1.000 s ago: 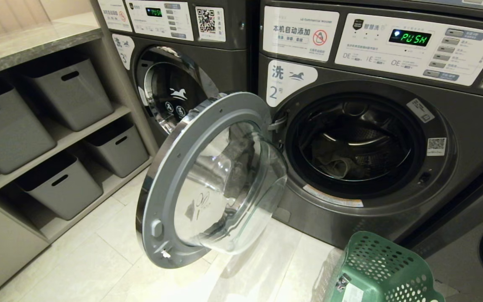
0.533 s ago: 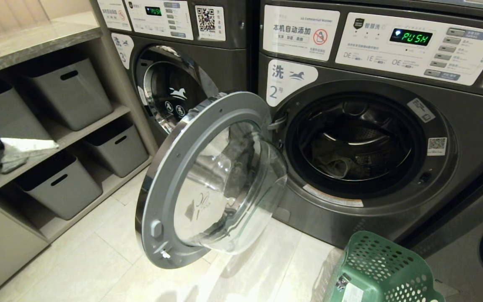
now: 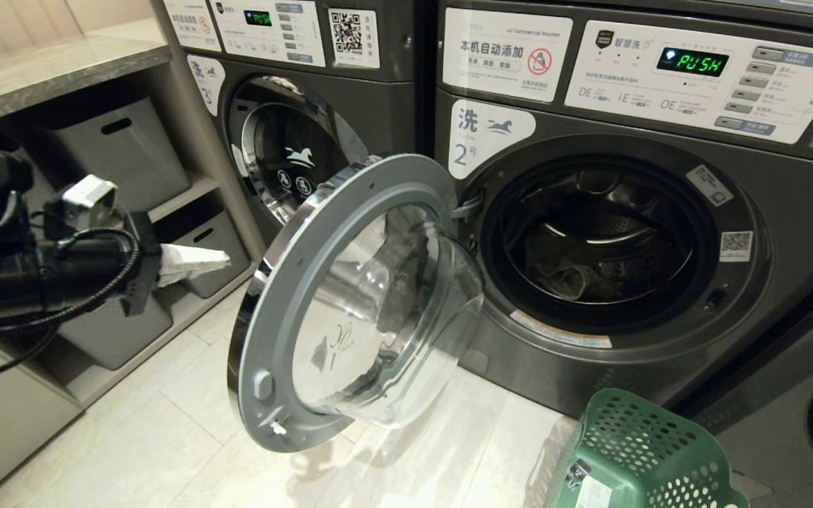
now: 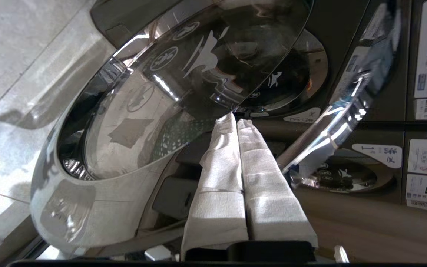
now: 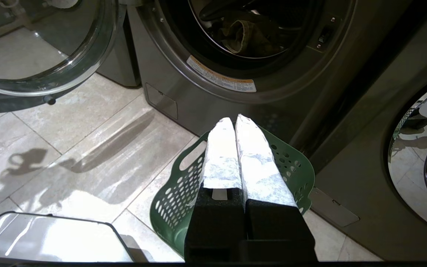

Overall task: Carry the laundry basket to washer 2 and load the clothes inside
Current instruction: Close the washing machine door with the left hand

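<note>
While the clothes (image 3: 562,271) are lying in a heap inside the drum of washer 2 (image 3: 632,212), the door (image 3: 350,303) of that machine is standing wide open, hinged on its left side and swung out over the floor (image 3: 145,437). In the head view the left gripper (image 3: 219,259) is reaching in from the left edge, its white-wrapped fingers pressed together with nothing between them and pointing roughly level toward the door's chrome rim, which is lying just ahead of the tips but apart from them. The left arm is plainly the nearer one to the door; pushing it shut looks like the coming move. The laundry basket (image 3: 646,451) is sitting on the floor well beyond the door from this gripper, in front of the washer's lower right corner. Grey storage bins (image 3: 117,148) are filling the shelves behind the gripper.

In the left wrist view the left gripper's fingers (image 4: 217,178) are lying side by side, closed and empty, aiming at the outer glass of the door (image 4: 184,81), whose round face is stretching across and ahead of the tips.

In the right wrist view the right gripper (image 5: 235,120) is hanging closed and empty directly over the laundry basket (image 5: 176,200), which looks empty where it shows. Ahead of its tips the clothes (image 5: 241,33) are resting in the open drum. The pale tiled floor (image 5: 69,148) is lying to the side of the basket.
</note>
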Tool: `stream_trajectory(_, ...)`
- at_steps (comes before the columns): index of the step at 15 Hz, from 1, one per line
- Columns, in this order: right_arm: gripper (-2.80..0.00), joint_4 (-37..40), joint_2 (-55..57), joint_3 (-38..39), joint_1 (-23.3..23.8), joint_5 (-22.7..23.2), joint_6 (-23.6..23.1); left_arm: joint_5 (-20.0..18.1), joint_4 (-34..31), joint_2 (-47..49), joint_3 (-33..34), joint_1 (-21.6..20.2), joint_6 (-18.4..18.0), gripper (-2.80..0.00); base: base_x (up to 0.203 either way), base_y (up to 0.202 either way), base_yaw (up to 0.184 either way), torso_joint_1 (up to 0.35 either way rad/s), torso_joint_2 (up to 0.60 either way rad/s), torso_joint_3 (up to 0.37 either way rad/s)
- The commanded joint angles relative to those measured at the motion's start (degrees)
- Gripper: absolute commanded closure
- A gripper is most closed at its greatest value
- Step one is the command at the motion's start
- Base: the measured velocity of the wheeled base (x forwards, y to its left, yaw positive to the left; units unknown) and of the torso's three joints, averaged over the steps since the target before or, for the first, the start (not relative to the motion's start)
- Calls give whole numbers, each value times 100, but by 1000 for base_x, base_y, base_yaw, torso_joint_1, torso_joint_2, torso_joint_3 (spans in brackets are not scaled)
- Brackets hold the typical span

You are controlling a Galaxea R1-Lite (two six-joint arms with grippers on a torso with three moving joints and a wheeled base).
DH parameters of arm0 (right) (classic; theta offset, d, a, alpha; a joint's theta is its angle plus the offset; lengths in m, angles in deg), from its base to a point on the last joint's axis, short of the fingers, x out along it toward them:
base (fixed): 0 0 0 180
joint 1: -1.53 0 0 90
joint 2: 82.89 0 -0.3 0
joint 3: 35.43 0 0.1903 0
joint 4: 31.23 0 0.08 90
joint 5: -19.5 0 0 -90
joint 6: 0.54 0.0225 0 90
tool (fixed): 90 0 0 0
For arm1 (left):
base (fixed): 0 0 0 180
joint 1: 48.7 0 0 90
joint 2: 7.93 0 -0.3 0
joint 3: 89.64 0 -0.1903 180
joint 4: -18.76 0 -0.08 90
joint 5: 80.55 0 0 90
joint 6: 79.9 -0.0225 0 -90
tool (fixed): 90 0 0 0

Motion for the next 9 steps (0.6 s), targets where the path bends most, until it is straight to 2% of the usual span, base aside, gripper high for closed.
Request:
stream_trajectory(1,0,3,9,0,-2,5,-23,64,63,348,-26,362,34,0,0,0,0,0,0,0)
stream_trajectory(6,0,12,9,-9,-2,5,-41,139,114,435,-32,1035,34,0,0,0,0,0,0,0)
stream_trajectory(9,0,3,9,-9,-2,5,-41,163,126,460,-36,1577,34,0,0,0,0,0,0,0)
